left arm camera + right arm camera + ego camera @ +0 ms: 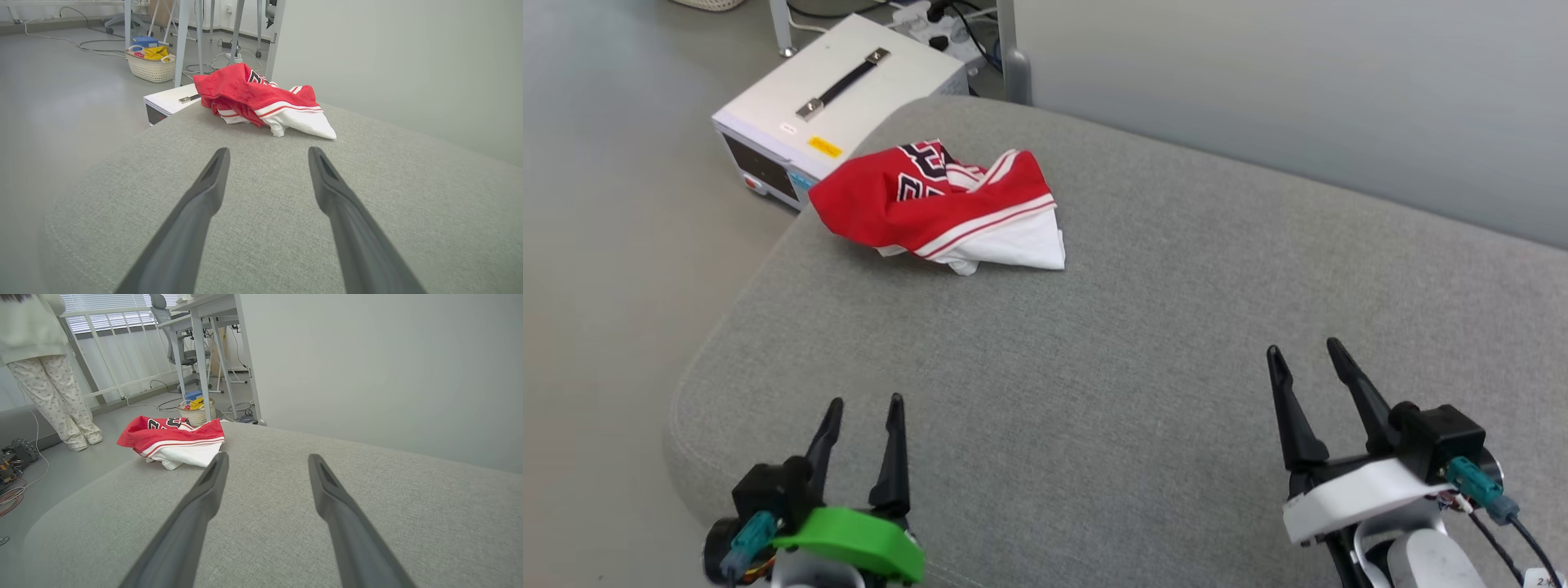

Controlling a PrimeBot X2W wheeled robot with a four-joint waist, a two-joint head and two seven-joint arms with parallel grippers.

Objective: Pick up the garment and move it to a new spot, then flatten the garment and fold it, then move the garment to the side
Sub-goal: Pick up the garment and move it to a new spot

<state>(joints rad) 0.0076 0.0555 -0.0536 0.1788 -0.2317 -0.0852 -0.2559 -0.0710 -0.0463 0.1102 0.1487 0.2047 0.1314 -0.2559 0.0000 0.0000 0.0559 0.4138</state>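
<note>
The left jaws stand apart with nothing between them, their two dark fingers hanging over the near left corner of a grey cushion. The right jaws are also spread and empty, fingers over the near right part of the same cushion. The two pairs are well apart from each other.

The garment lies in a crumpled heap straight ahead of the left jaws, at the cushion's far left edge. From the right jaws it is ahead and off to the left. It is well clear of both. It is red, with a white sleeve bunched at the side nearer the right jaws, red-and-white striped trim across the folds, and part of the black lettering showing on top.

Beyond the garment, a white box with a black handle sits on the floor beside the cushion. Farther off, a white woven basket holding yellow and blue things stands by grey table legs. Far to the left of the right jaws, a person in a pale top and patterned trousers stands on the floor. A plain pale wall runs behind the cushion.
</note>
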